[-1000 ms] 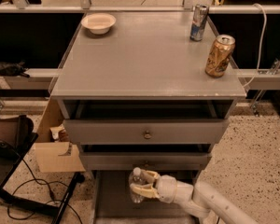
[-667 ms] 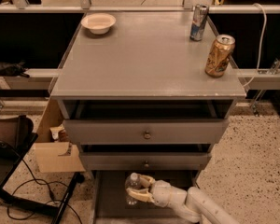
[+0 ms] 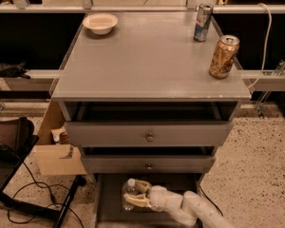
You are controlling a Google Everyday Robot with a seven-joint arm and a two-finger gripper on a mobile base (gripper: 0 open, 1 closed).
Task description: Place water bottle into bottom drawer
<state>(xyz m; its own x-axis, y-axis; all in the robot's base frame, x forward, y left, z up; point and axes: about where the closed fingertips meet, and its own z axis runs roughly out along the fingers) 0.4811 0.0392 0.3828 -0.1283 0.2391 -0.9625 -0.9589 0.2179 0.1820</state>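
The gripper [image 3: 135, 194] pinches the bottle [image 3: 129, 194] between its fingers and holds it upright, low over the open bottom drawer [image 3: 104, 208], so it can go inside.

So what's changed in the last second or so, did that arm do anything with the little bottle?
The gripper, shut on the water bottle throughout, carried it a little leftward and lower in the picture, over the open bottom drawer. It has not let go. The bowl, the blue-silver can, the gold can and both upper drawers stayed put.
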